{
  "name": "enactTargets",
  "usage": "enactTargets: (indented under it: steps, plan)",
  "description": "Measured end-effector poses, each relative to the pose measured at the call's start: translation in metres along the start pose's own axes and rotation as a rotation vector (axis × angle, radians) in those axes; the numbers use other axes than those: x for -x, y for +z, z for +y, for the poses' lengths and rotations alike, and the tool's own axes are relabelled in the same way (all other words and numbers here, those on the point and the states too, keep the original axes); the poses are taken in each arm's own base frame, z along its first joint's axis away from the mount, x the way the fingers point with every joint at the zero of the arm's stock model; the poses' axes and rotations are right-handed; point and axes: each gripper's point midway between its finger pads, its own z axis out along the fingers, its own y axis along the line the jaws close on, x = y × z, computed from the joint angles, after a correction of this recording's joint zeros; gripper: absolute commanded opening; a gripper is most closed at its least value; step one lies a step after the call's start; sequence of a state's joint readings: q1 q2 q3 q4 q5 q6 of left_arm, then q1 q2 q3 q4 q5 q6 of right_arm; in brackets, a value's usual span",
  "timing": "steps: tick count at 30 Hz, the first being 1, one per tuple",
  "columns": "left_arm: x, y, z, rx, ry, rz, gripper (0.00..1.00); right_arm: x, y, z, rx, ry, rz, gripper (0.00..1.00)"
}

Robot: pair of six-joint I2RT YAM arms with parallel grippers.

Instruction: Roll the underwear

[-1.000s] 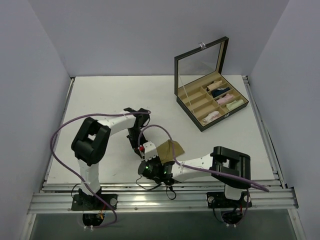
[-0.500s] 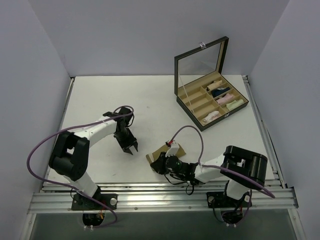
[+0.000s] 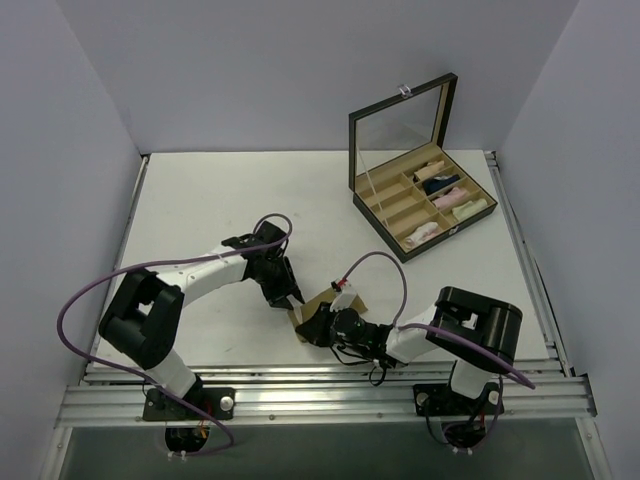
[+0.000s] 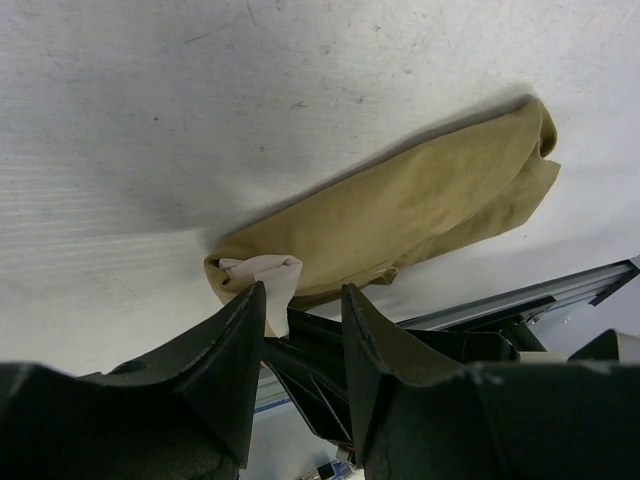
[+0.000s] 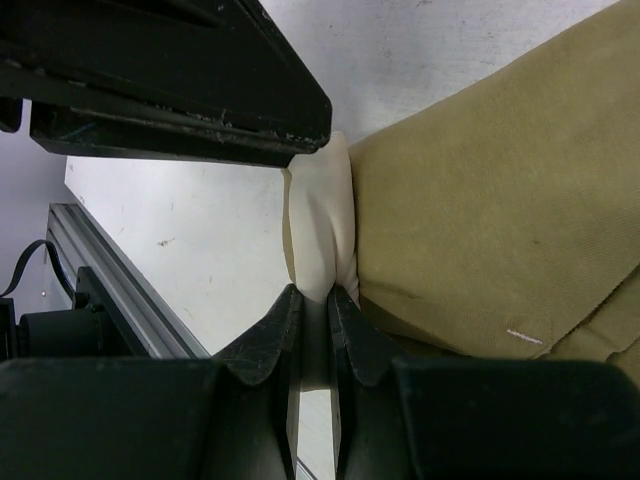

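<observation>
One tan-beige soft cloth brief (image 4: pixel 400 215) lies folded: right gripper (image 5: pixel 312 300) pinches its paler band (image 5: pixel 322 230), left gripper (image 4: pixel 302 300) gapes just beside.

No readable text, labels, brands or numbers in any view. Only a tiny pale mark (image 5: pixel 525 331) on the underwear (image 5: pixel 480 190), near the cloth's lower fold edge, too small to read.

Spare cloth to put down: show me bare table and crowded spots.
Bare: table from left wall to the box; also between box and right arm. Crowded: front centre, where left pincer and right pincer meet at the tan underwear.
</observation>
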State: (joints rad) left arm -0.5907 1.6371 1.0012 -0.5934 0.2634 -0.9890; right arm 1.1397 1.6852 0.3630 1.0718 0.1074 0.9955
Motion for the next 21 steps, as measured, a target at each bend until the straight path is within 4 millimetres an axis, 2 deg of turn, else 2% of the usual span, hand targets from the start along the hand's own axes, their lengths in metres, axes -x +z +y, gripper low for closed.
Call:
enactTargets:
  steps: [6, 14, 21]
  plan:
    - [-0.007, 0.003, 0.003, 0.019, 0.006, 0.005, 0.45, 0.0, 0.0, 0.0, 0.002, 0.001, 0.005, 0.0]
    - [-0.011, 0.001, 0.025, 0.131, -0.029, -0.002, 0.48, -0.001, 0.0, 0.0, 0.002, 0.002, 0.005, 0.0]
    - [-0.015, 0.0, 0.023, 0.156, -0.021, -0.015, 0.49, -0.001, 0.002, 0.002, 0.008, 0.002, 0.009, 0.0]
